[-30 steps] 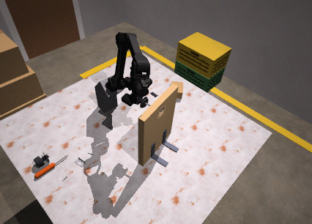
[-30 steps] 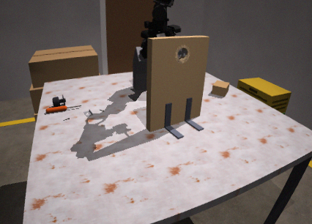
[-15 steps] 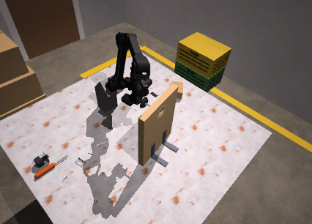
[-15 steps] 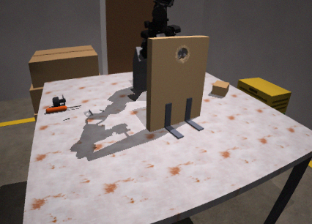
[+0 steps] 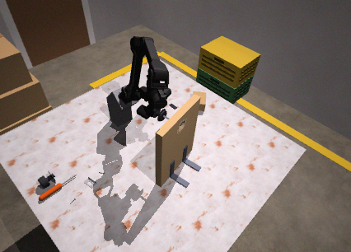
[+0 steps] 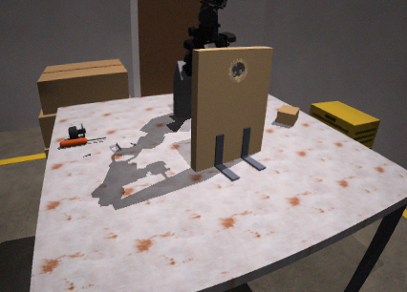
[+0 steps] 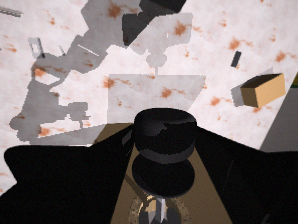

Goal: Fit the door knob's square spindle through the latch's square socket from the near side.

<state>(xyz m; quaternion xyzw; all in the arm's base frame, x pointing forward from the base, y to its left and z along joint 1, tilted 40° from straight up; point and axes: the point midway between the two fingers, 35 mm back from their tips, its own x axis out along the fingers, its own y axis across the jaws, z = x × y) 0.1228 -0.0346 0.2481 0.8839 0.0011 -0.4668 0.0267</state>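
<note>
A wooden panel (image 5: 176, 140) stands upright on two grey brackets; it also shows in the exterior view (image 6: 231, 106). Its latch socket (image 6: 238, 70) is a round hole near the top, and it also shows in the top view (image 5: 181, 126). My gripper (image 5: 158, 111) is on the robot's side of the panel, shut on the black door knob (image 7: 162, 145). In the wrist view the knob's spindle (image 7: 156, 207) points at the latch's ring on the wood. The tip seems to be at the socket; I cannot tell how deep it sits.
A small wooden block (image 5: 200, 100) lies beyond the panel; it also shows in the wrist view (image 7: 260, 90). An orange-handled screwdriver (image 5: 51, 191) and a small black part (image 5: 45, 180) lie at the near left. Yellow and green crates (image 5: 227, 67) stand off the table.
</note>
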